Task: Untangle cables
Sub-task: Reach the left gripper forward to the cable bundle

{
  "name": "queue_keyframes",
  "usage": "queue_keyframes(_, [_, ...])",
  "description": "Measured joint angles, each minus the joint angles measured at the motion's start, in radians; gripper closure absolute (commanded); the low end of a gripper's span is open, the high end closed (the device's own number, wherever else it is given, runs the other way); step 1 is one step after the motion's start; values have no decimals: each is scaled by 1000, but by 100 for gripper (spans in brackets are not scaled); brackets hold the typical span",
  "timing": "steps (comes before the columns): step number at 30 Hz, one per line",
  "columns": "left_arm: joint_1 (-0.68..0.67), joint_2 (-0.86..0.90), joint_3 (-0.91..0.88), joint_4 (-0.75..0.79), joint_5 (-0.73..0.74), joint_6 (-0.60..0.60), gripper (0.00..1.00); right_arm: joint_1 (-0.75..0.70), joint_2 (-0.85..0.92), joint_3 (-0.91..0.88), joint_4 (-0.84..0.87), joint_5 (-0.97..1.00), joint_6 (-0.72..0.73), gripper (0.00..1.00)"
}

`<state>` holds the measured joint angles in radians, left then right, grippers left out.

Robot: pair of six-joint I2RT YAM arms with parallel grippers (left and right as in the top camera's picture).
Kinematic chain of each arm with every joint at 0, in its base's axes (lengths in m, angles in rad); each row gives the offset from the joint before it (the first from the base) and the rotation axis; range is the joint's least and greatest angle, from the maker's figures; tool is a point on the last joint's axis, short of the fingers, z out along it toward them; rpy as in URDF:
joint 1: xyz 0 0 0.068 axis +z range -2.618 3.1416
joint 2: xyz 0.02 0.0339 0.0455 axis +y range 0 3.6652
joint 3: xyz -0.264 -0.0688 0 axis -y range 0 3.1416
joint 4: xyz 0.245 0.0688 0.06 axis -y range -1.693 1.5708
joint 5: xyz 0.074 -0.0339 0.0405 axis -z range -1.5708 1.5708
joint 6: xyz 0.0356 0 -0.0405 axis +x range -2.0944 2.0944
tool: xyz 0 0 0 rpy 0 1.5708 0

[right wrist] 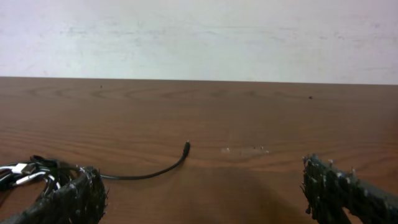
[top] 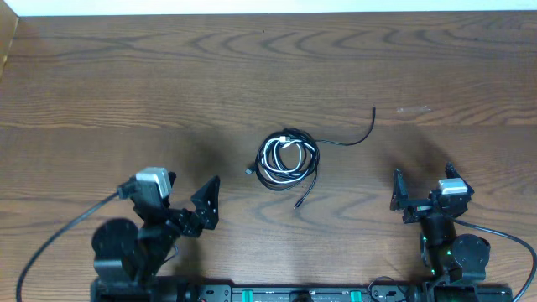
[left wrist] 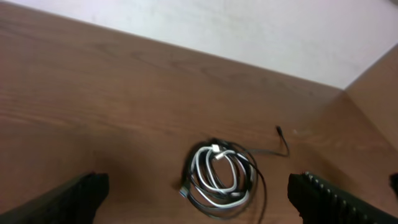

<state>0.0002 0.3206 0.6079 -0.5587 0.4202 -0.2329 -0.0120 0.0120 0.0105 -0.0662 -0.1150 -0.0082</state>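
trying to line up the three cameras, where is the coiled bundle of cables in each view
Overhead: the cable coil sits mid-frame, slightly below centre.
Left wrist: the cable coil is at lower centre.
Right wrist: the cable coil is at the lower left edge, only partly in view.
Shared landmark: the black tail curving off the coil, with its tip in all three.

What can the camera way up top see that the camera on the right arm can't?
Only the top camera shows the whole coil of cables and both robot arms, the left arm and the right arm. The right wrist camera shows more of the pale wall rising behind the table; it catches just the coil's edge. Both show the black loose end curving away from the coil, and the wooden table.
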Motion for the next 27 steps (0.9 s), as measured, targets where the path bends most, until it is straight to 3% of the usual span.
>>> queue_keyframes(12, [-7, 319, 291, -249, 31, -3, 2, 0, 0, 0, 0, 0, 0, 1])
queue_keyframes(19, [-67, 417, 402, -278, 35, 2, 2, 0, 0, 0, 0, 0, 0, 1])
queue_keyframes(27, [-229, 568, 483, -345, 43, 135, 2, 0, 0, 0, 0, 0, 0, 1])
